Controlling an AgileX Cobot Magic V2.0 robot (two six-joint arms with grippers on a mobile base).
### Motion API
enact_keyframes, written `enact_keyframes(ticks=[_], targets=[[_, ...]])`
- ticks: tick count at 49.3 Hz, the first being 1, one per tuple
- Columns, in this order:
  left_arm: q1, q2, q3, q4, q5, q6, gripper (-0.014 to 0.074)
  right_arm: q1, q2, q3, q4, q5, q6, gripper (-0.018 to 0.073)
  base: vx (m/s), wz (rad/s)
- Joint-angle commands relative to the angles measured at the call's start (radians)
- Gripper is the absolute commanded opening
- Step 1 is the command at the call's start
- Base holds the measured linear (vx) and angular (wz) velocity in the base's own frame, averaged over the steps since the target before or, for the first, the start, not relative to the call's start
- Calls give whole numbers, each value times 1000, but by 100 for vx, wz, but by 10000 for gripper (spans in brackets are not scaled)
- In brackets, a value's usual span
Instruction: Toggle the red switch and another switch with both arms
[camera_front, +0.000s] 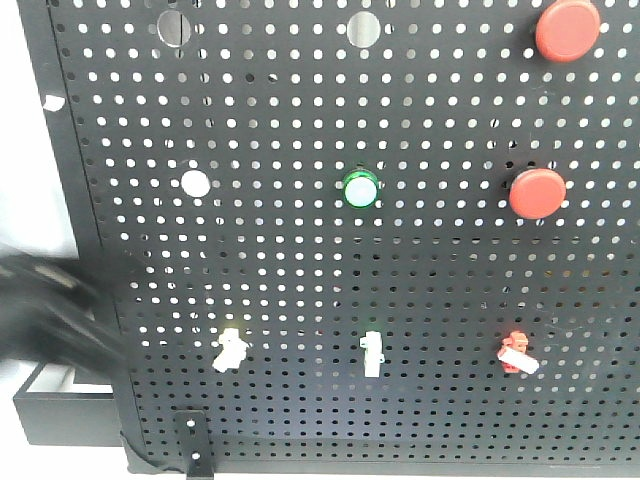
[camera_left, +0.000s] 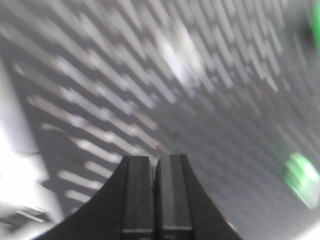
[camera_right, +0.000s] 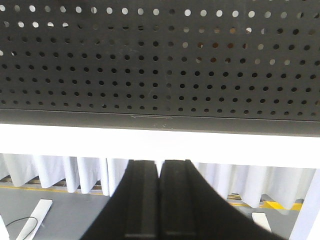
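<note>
Largest item on your list is the black pegboard panel, upright and filling nearly the whole front view. Next is your left arm, a dark blurred mass at the panel's lower left edge, to the left of the bottom row of toggles and touching none of them. On the right side you have two large round fittings: the upper red push button near the top right corner and the lower red push button beneath it. At mid-panel sits the green-ringed button with a pale face, and level with it to the left a white plug. Your left gripper, seen from its wrist view, has both black fingers pressed flat together with nothing between them. The panel behind it is streaked by blur, with a green smear near the right edge. Your right gripper is likewise closed tight and empty, sitting below the panel's bottom edge, with white curtains and grey floor beyond. At the panel's foot is a small black bracket. Smallest is the bottom row of three toggles. The pale yellow switch is on the left and nearest the left arm. The white toggle is in the middle. The red switch is on the right, under the two push buttons, with its white lever tip angled down to the right.
</note>
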Motion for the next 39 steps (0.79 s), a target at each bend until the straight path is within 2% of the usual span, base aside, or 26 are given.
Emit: enact_keyframes(ticks=[1, 14, 26, 33, 39], targets=[[-6, -69, 5, 0, -93, 4, -6, 2, -10, 5, -5, -82, -4, -6, 0, 0], [-6, -186, 160, -2, -185, 31, -6, 2, -10, 5, -41, -82, -7, -6, 0, 0], [-6, -274, 227, -2, -226, 31, -6, 2, -10, 5, -57, -94, -6, -6, 0, 0], [-6, -319, 243, -2, -251, 32, -6, 2, -10, 5, -59, -156, -6, -6, 0, 0], [-6, -347, 256, -5, -267, 57, -6, -2, -10, 4, -71, -292, 9, -6, 0, 0]])
